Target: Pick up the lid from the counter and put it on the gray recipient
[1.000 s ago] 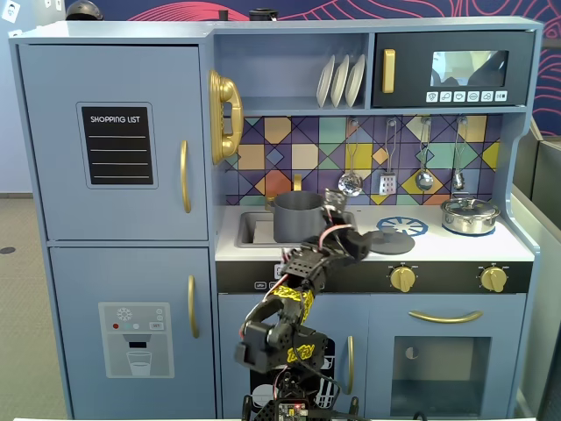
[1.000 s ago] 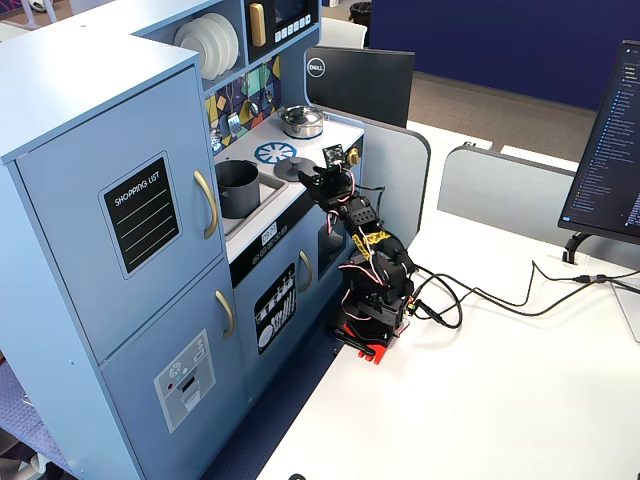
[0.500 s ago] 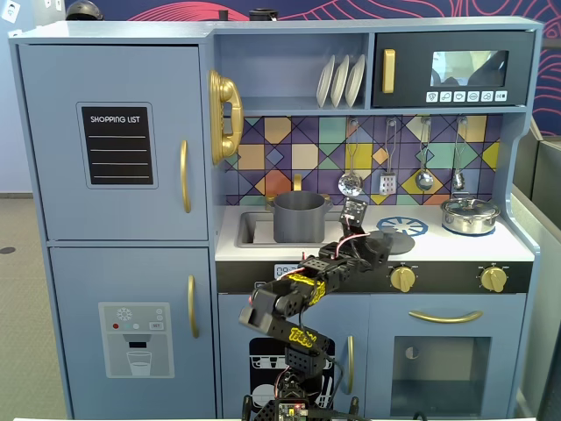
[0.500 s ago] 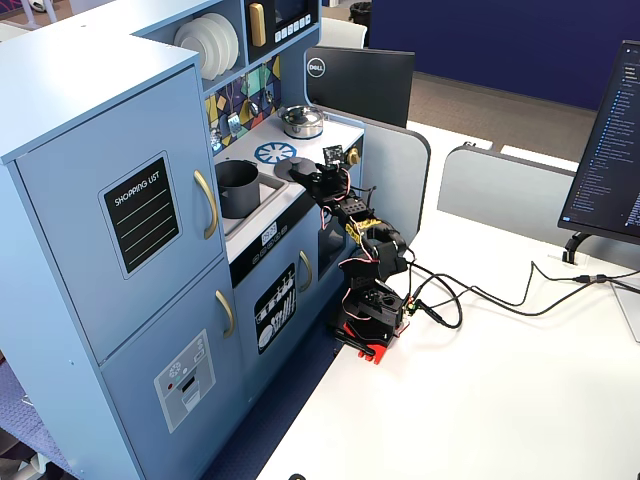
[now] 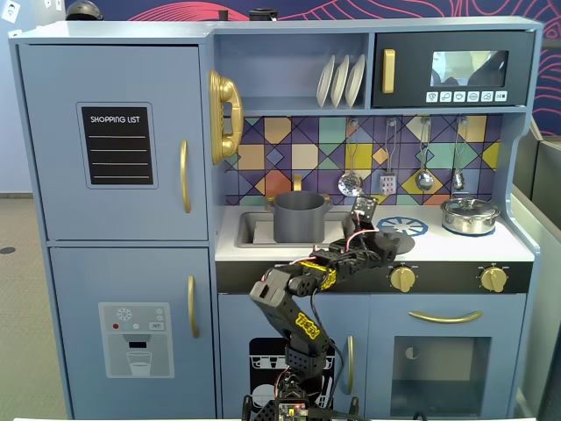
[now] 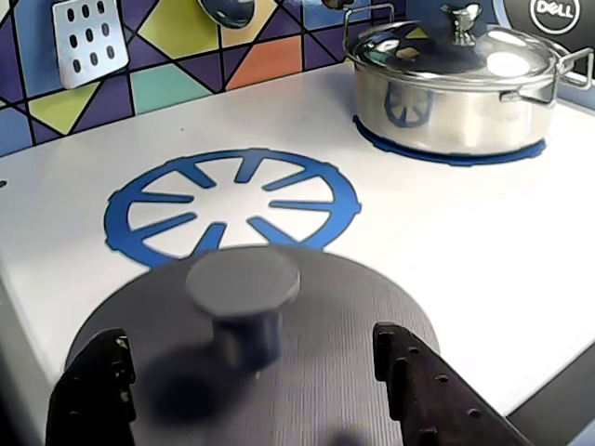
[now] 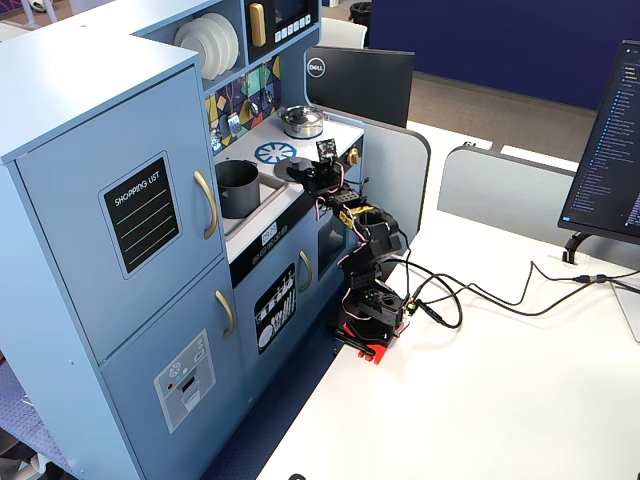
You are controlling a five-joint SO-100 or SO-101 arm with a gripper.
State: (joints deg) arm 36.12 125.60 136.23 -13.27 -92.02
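In the wrist view the hand [image 6: 251,372] is hovering directly over the lid [image 6: 316,344], its fingers spread wide to either side of the knob [image 6: 244,293] and gripping nothing yet. The lid is lying flat on the white surface [image 6: 483,242], just in front of the burner print [image 6: 232,200]. In a fixed view the pot [image 5: 299,217] is standing in the sink, left of the hand, so the carry will likely be going leftward.
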